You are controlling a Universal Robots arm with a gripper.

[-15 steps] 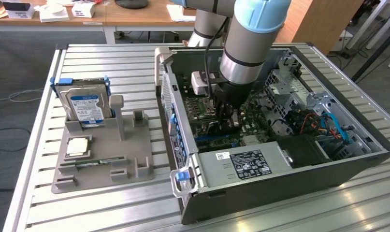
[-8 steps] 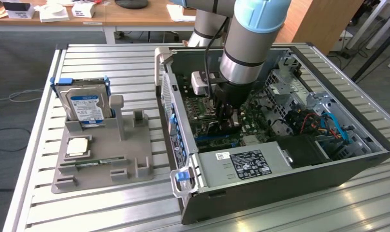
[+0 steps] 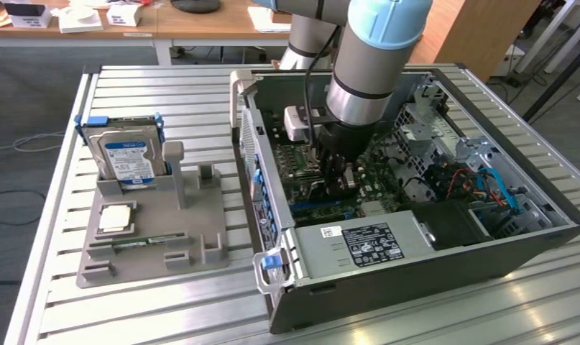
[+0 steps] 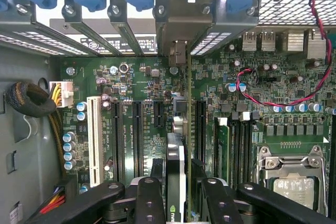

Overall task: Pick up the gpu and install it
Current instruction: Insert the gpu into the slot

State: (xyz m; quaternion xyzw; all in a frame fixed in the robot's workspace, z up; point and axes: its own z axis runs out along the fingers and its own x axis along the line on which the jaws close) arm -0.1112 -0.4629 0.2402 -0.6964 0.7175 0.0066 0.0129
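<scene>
black fingers [image 4: 149,203] of the gripper [image 4: 181,205] stood a little apart on both sides of the gpu [image 4: 178,129], maybe not squeezing it. the gpu stood on its edge in a slot on the board [image 4: 147,114], its bracket [image 4: 181,24] at the back wall of the case [image 3: 386,280].

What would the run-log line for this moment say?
end effector: inside PC case, astride gpu | gpu: edge-on in motherboard slot, bracket at rear opening | hard drive: in holder
</scene>
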